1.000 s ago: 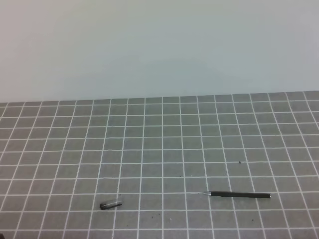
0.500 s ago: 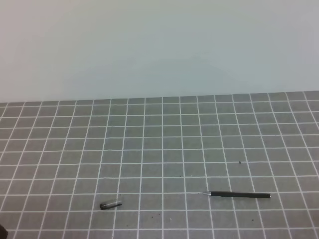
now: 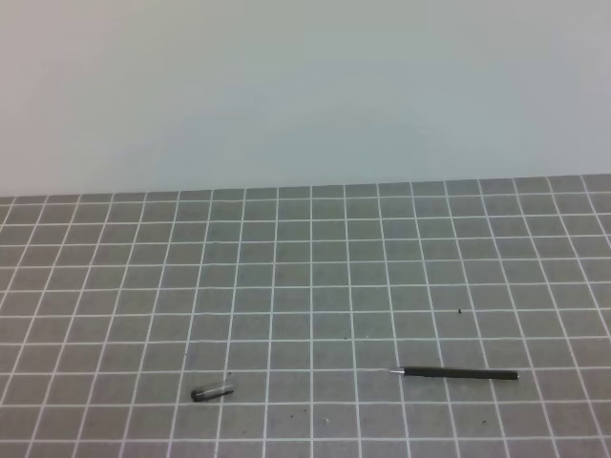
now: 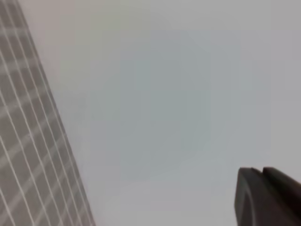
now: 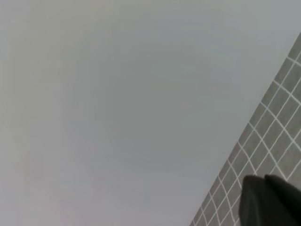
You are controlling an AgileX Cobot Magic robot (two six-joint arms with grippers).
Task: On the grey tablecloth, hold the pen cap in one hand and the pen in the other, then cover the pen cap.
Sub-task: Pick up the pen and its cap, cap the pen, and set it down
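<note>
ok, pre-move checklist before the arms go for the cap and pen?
1. pen cap lying free on the grey tablecloth, near left: ok.
2. pen lying flat, silver tip pointing left toward the cap: ok.
3. Cap and pen apart, nothing between them: ok.
4. left gripper shut, holding nothing; must open first: not ok.
5. right gripper shut, holding nothing; must open first: not ok.
6. Which way the cap's open end faces: cannot tell.

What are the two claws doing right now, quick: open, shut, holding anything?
Left gripper: shut, holding nothing.
Right gripper: shut, holding nothing.
The pen and pen cap lie untouched on the grey tablecloth.
</note>
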